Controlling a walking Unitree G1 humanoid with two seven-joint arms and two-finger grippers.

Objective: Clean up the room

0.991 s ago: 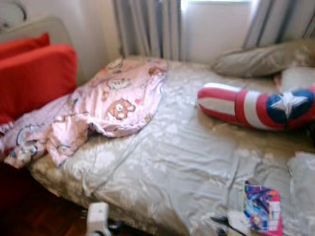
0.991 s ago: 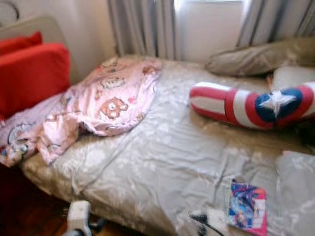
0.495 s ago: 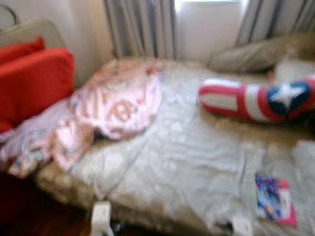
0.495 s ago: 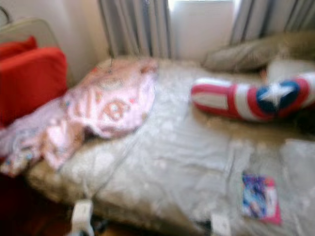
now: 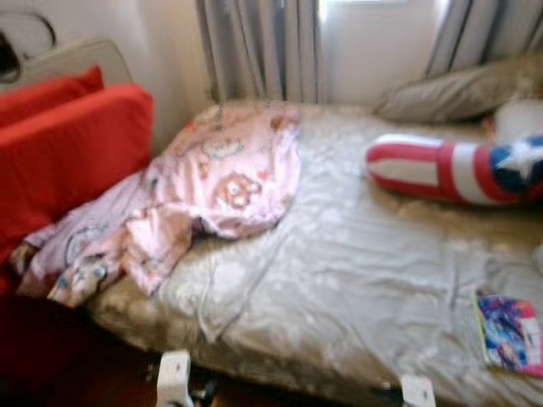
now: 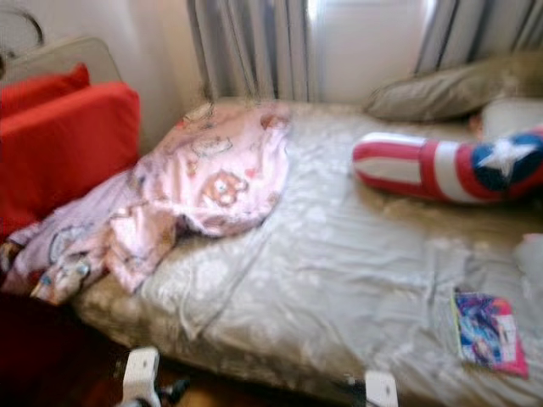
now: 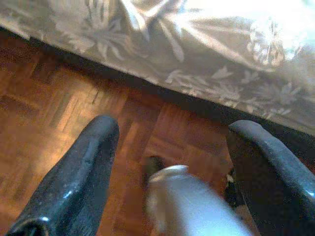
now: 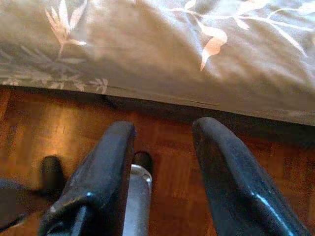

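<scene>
A crumpled pink cartoon-print blanket (image 5: 212,178) lies on the left part of the bed (image 5: 339,280) and spills off its left edge. A red, white and blue star pillow (image 5: 458,170) rests at the far right. A colourful book (image 5: 509,332) lies near the bed's front right edge. Both arms hang low by the bed's front edge. My left gripper (image 7: 167,167) is open over the wooden floor, with nothing between its fingers. My right gripper (image 8: 162,162) is also open and empty above the floor beside the bedspread.
A red sofa (image 5: 68,161) stands left of the bed, touching the blanket. A grey pillow (image 5: 458,93) lies by the curtains (image 5: 263,51) and window at the back. Parquet floor (image 7: 44,108) runs along the bed's front edge.
The whole picture has shifted to the right, so the camera has turned left: more of the red sofa shows and the book and star pillow sit nearer the right edge. Nothing on the bed has moved.
</scene>
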